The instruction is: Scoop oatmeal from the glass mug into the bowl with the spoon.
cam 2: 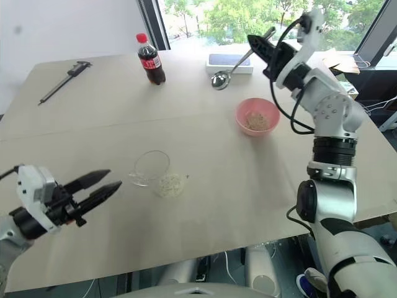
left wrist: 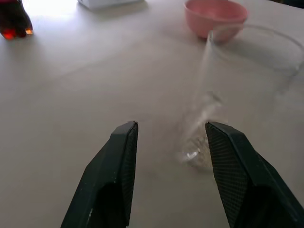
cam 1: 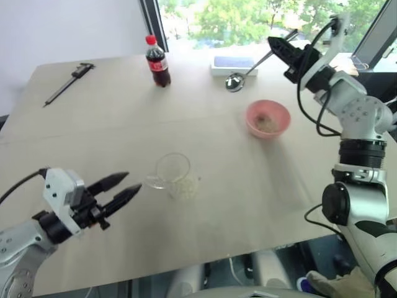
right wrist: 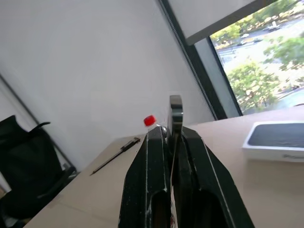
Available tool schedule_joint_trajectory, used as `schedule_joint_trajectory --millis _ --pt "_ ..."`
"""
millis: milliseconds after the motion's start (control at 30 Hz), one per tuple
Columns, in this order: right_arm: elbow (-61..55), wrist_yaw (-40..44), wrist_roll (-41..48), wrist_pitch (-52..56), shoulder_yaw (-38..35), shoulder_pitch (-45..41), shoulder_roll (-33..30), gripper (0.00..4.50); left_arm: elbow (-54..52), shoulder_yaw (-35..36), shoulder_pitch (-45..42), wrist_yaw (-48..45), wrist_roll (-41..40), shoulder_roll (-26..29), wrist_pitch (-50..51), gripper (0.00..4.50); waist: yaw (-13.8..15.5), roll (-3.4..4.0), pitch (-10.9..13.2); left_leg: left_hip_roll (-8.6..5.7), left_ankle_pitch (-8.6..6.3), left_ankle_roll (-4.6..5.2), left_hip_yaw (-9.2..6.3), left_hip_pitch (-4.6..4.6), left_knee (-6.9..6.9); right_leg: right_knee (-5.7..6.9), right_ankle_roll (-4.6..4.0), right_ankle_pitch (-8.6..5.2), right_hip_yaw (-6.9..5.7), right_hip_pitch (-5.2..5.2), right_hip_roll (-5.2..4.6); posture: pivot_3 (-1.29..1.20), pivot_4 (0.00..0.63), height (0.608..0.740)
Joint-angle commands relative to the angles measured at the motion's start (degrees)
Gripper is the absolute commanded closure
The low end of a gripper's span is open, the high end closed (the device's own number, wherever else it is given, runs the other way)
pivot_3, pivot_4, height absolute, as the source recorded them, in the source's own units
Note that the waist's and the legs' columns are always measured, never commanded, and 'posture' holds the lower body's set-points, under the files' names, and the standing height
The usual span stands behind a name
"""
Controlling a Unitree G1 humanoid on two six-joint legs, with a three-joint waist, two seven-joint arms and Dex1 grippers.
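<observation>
Our right fingers (cam 2: 255,42) clenched on the spoon (cam 2: 231,69) raised beyond the bowl (cam 2: 257,117), our left fingers (cam 1: 123,188) released, apart from the mug (cam 1: 174,174), oatmeal (cam 2: 170,184) in it and in the bowl, on the worktop (cam 1: 111,130).

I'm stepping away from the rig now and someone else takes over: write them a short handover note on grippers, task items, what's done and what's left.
Right gripper: shut on the spoon, held raised above the table's far side, beyond the bowl.
Left gripper: open, empty, near the table's front edge, just short of the glass mug.
Glass mug: mid-table, some oatmeal left at its bottom.
Bowl: pink, right of the mug, already holds some oatmeal.
Done: at least some oatmeal transferred.
Left: probably more scoops from mug to bowl.
</observation>
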Motion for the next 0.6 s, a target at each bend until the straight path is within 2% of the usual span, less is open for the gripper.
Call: schedule_joint_trajectory --millis 33,233,400,600 --pt "-1.98 0.0 0.57 0.33 -0.87 -0.33 -1.27 4.5 -1.92 -0.71 1.74 -1.49 1.58 -0.2 -3.91 2.2 -0.03 0.02 -0.01 0.0 0.0 0.0 0.01 0.01 0.0 0.0 0.0 0.0 0.01 0.0 0.0 0.0 0.15 0.74" --pt "-2.53 -0.44 0.77 1.17 -1.0 -0.22 -1.78 4.5 0.44 -7.42 -1.12 1.45 9.35 -1.47 -10.15 2.2 0.0 0.05 -0.02 0.0 0.0 0.01 0.04 0.0 0.0 -0.01 0.0 0.01 0.04 0.0 0.0 0.0 0.15 0.74" --pt "-3.6 -1.0 0.19 2.86 -0.67 1.13 -3.31 4.5 5.76 -13.25 -5.53 4.91 15.07 -5.3 -16.78 2.2 0.18 0.14 -0.08 -0.01 -0.01 0.03 0.02 -0.02 0.0 -0.04 0.0 0.01 0.02 0.01 -0.03 0.0 0.15 0.74" --pt "-5.08 -1.88 0.91 3.81 -1.27 1.84 -3.91 4.5 9.78 -16.17 -8.62 7.86 18.05 -7.83 -21.02 2.2 0.09 0.16 -0.08 0.01 -0.01 0.03 0.04 -0.01 0.0 -0.02 0.0 0.01 0.05 0.0 -0.04 0.0 0.15 0.74"
